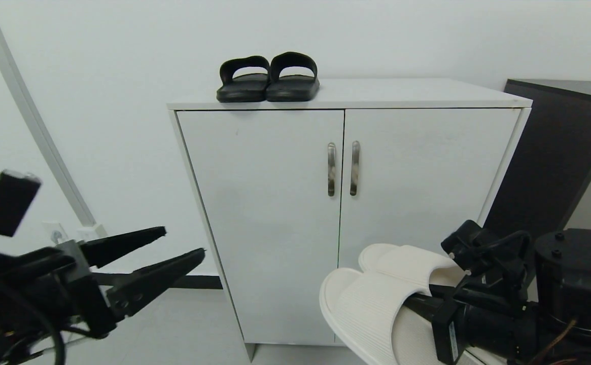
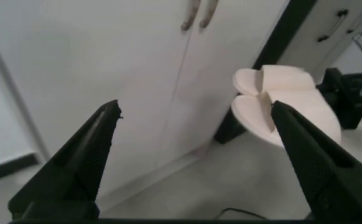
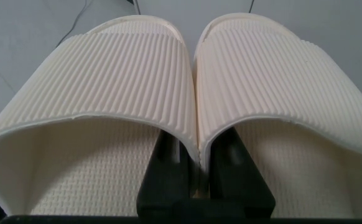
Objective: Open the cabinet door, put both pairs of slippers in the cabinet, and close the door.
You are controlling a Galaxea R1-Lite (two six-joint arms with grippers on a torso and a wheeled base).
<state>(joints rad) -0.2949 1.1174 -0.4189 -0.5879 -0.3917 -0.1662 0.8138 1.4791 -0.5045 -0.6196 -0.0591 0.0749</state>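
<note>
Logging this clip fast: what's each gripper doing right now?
Left gripper: open, empty.
Right gripper: shut on the pair of white slippers.

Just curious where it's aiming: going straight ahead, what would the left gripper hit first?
The left gripper would probably meet the closed cabinet door, low down; depth is unclear.

Tips of right gripper (image 3: 198, 177) inside white slippers (image 3: 125, 81)

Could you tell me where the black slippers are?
In the head view, the black slippers sit side by side on top of the cabinet, near its left end, above the left door.
</note>
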